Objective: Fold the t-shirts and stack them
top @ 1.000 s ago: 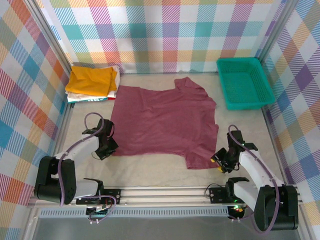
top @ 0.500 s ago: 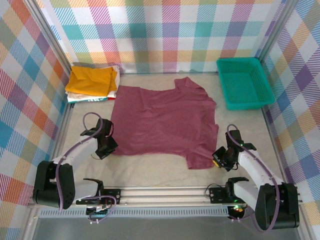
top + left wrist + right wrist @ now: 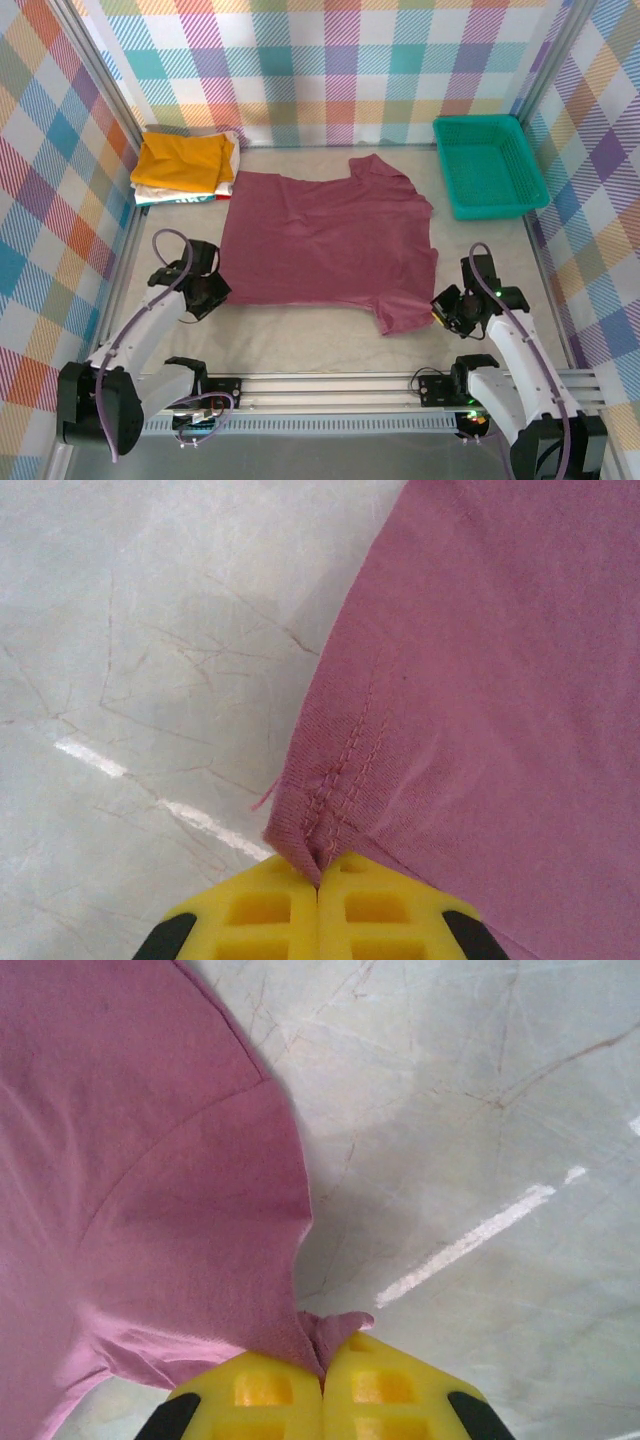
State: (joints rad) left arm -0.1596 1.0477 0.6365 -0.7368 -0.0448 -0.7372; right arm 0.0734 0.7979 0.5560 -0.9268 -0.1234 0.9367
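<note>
A maroon t-shirt (image 3: 325,240) lies spread out in the middle of the table, plain side up. My left gripper (image 3: 213,293) is shut on its near left hem corner (image 3: 305,830), the stitched edge pinched between the yellow fingers (image 3: 250,910). On the other side, my right gripper (image 3: 443,308) is shut on the near right corner (image 3: 330,1332), which is lifted a little off the table. Folded t-shirts, a mustard-yellow one (image 3: 185,160) on top of a white one (image 3: 178,196), sit stacked at the far left.
A teal mesh basket (image 3: 490,165) stands at the far right corner. Checked walls close in the table on three sides. Pale table surface (image 3: 300,330) lies bare between the shirt's near edge and the arm bases.
The right gripper has shut on the shirt's near right corner and moved it up and away from me. The left gripper has lifted its corner slightly.
</note>
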